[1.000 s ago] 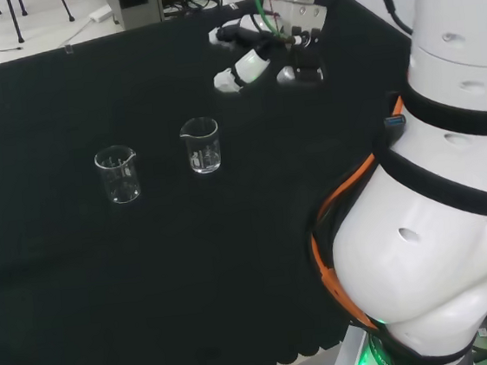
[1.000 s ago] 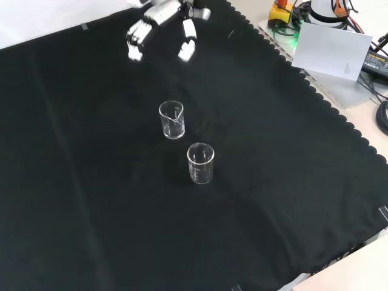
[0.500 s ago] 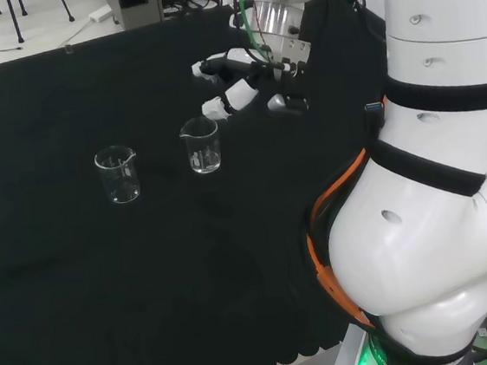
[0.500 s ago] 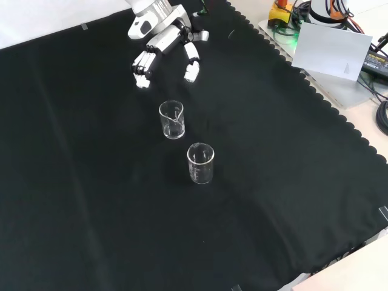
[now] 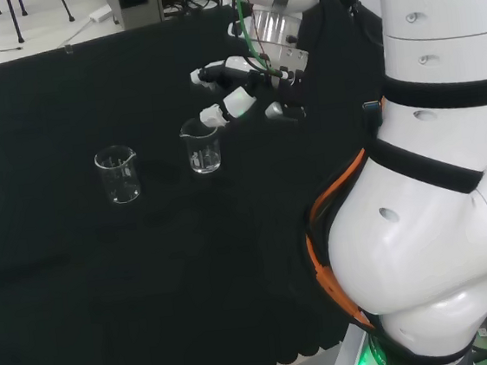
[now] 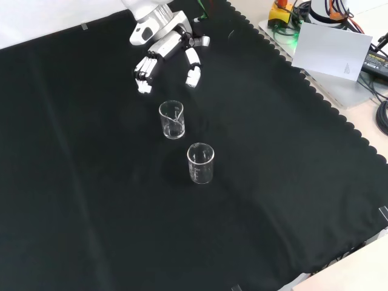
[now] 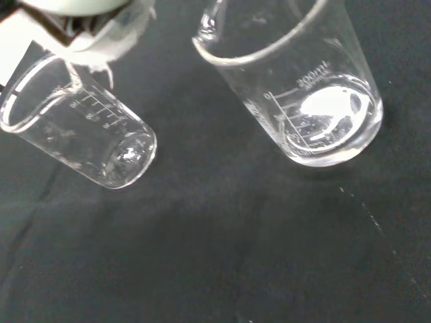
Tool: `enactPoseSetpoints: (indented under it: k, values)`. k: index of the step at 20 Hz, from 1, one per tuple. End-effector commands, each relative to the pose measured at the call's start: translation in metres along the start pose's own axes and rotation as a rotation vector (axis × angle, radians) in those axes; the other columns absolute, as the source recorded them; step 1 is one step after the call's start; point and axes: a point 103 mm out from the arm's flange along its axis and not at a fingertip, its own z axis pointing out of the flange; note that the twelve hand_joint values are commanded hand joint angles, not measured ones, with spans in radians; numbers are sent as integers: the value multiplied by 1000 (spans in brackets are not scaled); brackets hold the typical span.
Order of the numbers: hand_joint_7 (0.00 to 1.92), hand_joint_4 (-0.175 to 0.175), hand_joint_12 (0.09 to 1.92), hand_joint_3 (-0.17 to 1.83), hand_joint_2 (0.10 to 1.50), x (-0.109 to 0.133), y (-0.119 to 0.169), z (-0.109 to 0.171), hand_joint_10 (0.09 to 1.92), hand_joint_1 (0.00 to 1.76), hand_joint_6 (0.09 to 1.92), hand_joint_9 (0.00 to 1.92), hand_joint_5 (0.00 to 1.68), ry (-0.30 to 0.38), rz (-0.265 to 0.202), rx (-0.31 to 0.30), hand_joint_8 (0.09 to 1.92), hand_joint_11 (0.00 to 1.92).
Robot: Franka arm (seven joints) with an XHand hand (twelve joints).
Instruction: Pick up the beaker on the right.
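Two clear glass beakers stand upright on the black cloth. In the head view one is on the left (image 5: 118, 174) and one on the right (image 5: 202, 146). In the front view the right one is the farther beaker (image 6: 172, 119) and the other stands nearer (image 6: 200, 162). The hand (image 5: 238, 87) hovers just right of and above the right beaker, open, fingers spread toward its rim and holding nothing. From the front the hand (image 6: 165, 47) hangs just beyond that beaker. The wrist view has the close beaker (image 7: 296, 87) large and the other beaker (image 7: 81, 134) behind it.
The arm's big white links (image 5: 439, 214) take up the head view's right side. Off the cloth's scalloped edge at the front view's upper right lie a grey-white sheet (image 6: 330, 51) and cables (image 6: 379, 60). Bare black cloth (image 6: 91, 212) lies around both beakers.
The hand has come down and leftward in the head view, from well beyond the right beaker to just beside its rim. Both beakers stay put.
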Motion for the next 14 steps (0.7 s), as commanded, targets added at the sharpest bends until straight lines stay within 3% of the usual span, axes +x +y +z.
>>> enactPoseSetpoints:
  k: [1,14]
  values:
    - [154,0,1087,651,468,-16,6,8,645,762,87,244,244,18,3,-3,504,0]
    - [153,-5,1082,635,466,-23,22,29,638,768,87,247,230,39,-46,43,503,0]
